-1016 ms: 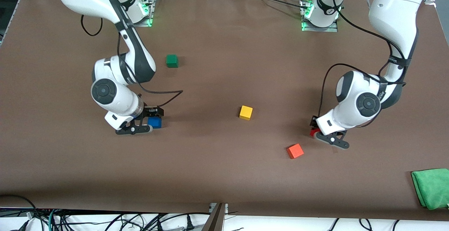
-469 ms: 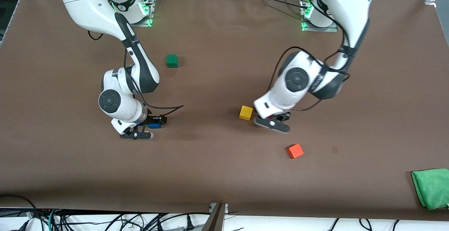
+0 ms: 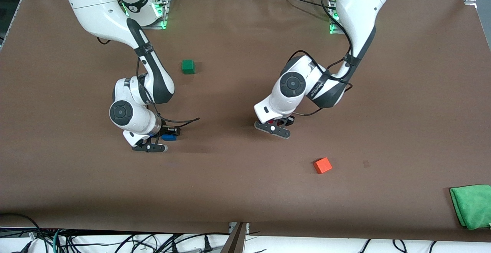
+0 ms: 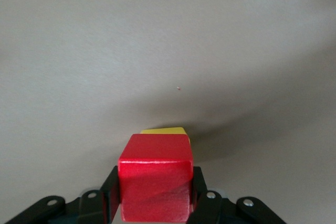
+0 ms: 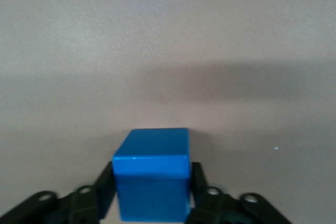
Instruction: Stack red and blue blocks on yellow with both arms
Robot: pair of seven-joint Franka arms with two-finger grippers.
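The left gripper (image 4: 155, 203) is hovering over the yellow cube (image 4: 164, 130), its jaws closed tight on the red cube (image 4: 155, 182); from the wrist camera only a sliver of yellow is peeking out at the red's twelve o'clock, and in the front view the arm is hiding both. To place well, I'd say the red needs squaring over the yellow, lowering until the faces meet flat, then releasing without a sideways nudge. Being cubes, neither has a long axis; the red is sitting level in the grip, one face turned to the wrist camera. The right gripper (image 3: 159, 141) is toward its own end of the table, roughly nine o'clock from the stack site, jaws closing on the blue cube (image 5: 152, 179), which is likewise sitting level and square.
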